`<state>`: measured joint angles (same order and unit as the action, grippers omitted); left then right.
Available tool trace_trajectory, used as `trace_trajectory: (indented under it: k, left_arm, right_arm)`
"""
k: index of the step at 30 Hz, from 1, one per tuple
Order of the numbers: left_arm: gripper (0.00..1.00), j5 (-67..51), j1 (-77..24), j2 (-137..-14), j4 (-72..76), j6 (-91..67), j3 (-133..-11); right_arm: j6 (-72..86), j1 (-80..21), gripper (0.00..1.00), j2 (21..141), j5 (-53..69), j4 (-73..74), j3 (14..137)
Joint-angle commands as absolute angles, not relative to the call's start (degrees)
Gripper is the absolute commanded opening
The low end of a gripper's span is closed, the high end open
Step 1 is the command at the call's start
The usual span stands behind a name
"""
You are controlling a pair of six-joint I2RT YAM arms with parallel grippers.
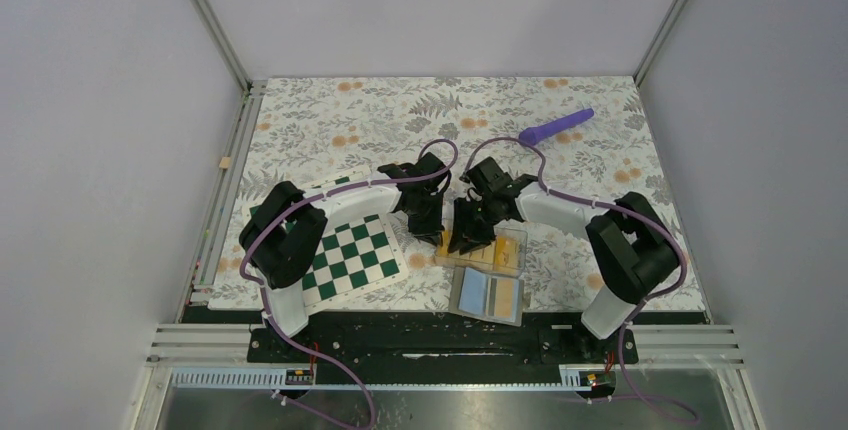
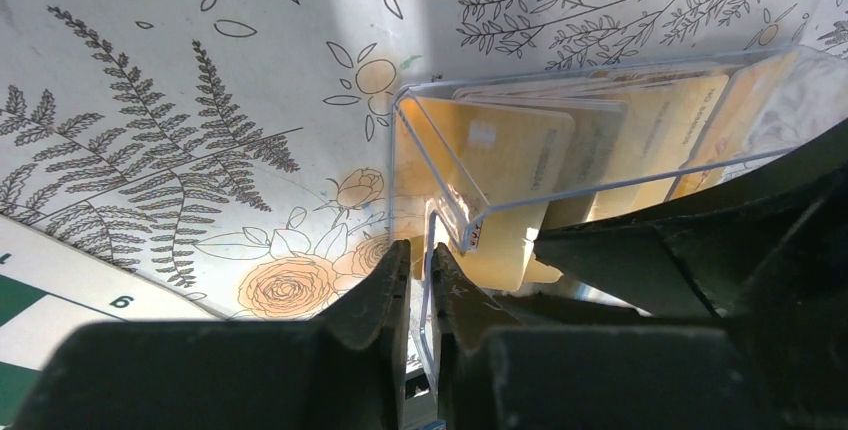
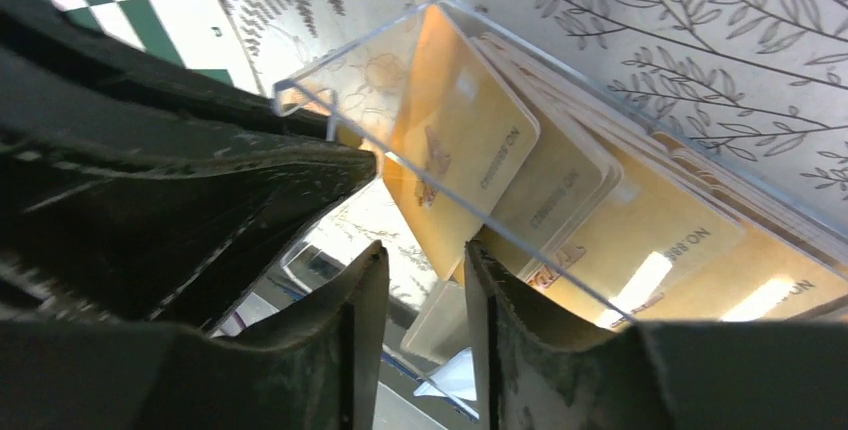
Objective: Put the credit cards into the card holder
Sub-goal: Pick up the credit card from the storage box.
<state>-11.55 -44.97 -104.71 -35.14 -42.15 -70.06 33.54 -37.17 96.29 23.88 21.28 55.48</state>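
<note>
Cards (image 3: pixel 465 140) fanned and leaning inside the clear card holder (image 3: pixel 330 85), long axis running on from the right claw (image 3: pixel 425 255) — slightly parted at the holder's open side, apparently gripping nothing — with the left claw (image 2: pixel 420 270) pinched shut on the holder's wall.

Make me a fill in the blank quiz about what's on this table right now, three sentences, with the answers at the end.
1. The rod is ___ in colour.
2. The chessboard has white and ___ squares.
3. The left gripper pinches a clear wall of the ___, which has orange-yellow credit cards standing in it.

Missing words: purple; green; card holder
</note>
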Motion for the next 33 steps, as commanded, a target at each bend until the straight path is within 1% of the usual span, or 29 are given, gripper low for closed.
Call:
trace_trajectory:
  k: [1,5,7,9,11,13,15,17,18,28,33]
  left_arm:
    - [0.07,-12.28,-46.40,-104.62,-31.62,-42.84,-71.10]
    - [0.07,-12.19,-46.40,-104.63,-31.64,-42.89,-71.02]
    - [0.07,-12.10,-46.41,-104.68,-31.65,-42.89,-71.07]
    - [0.07,-12.12,-46.40,-104.70,-31.64,-42.97,-71.02]
    - [0.07,-12.06,-46.41,-104.68,-31.64,-42.98,-70.89]
    - [0.07,-12.03,-46.41,-104.59,-31.64,-43.02,-70.76]
    - [0.07,-12.03,-46.47,-104.64,-31.60,-43.07,-70.69]
    - [0.07,-12.02,-46.49,-104.64,-31.64,-42.98,-70.60]
    - [0.07,-11.96,-46.45,-104.67,-31.64,-42.98,-70.59]
    - [0.07,-11.84,-46.45,-104.67,-31.64,-43.15,-70.28]
    - [0.07,-11.85,-46.47,-104.68,-31.60,-43.18,-70.19]
  right_arm:
    - [34.62,-38.24,0.44,92.11,28.14,12.92,55.07]
    - [33.58,-38.20,0.56,89.41,25.59,13.66,54.92]
    - [33.04,-38.19,0.60,88.81,24.08,15.04,55.29]
    - [32.45,-38.24,0.62,88.98,22.91,16.55,56.10]
    - [32.19,-38.19,0.61,89.36,21.23,18.72,56.86]
    - [32.21,-38.18,0.59,89.70,20.68,19.11,56.95]
    - [32.47,-38.19,0.54,90.22,20.33,19.43,57.15]
    - [32.56,-38.22,0.46,91.03,19.60,20.20,57.72]
    - [32.56,-38.23,0.45,91.59,19.15,20.92,58.13]
    - [31.46,-38.19,0.44,93.41,14.72,25.41,60.26]
    - [30.94,-38.16,0.43,94.67,14.35,26.48,60.39]
